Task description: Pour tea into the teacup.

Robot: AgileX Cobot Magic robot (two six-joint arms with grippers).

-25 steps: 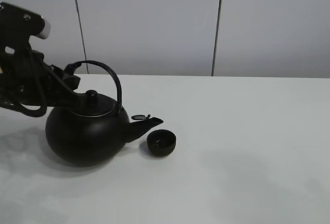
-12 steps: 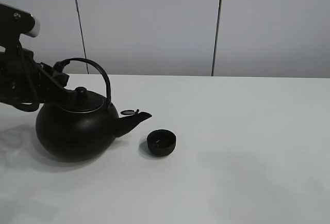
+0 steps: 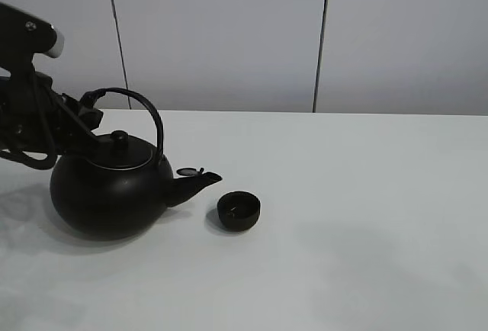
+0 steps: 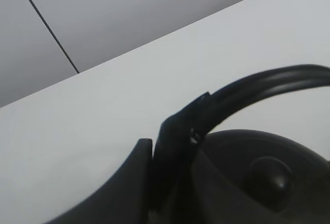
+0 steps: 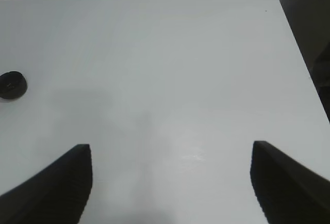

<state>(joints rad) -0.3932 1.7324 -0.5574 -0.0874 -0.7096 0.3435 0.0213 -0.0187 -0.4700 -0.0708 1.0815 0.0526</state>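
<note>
Exterior high view shows a broad white table (image 3: 366, 216) running back to a pale panelled wall (image 3: 229, 33). On its left side sits the big round black kettle (image 3: 107, 194), upright, with its belly low on the surface; whether the base fully rests there cannot be told. Its arched handle (image 3: 146, 111) rises over a knobbed lid (image 3: 120, 139). The left arm (image 3: 30, 110) comes in from the left edge. The left gripper (image 3: 86, 114) is clenched on the rear end of that handle; the left wrist view shows dark fingers (image 4: 172, 146) pinching the curved bar just above the lid. The right gripper (image 5: 167, 182) appears only in its own wrist view, released, with its two fingers spread wide above bare tabletop. The teacup (image 3: 239, 211) stands upright on the table to the right of the kettle, apart from it. The spout (image 3: 200, 184) points toward the cup and ends just short of its rim. A small flap (image 3: 187, 171) is lifted over the spout.
</note>
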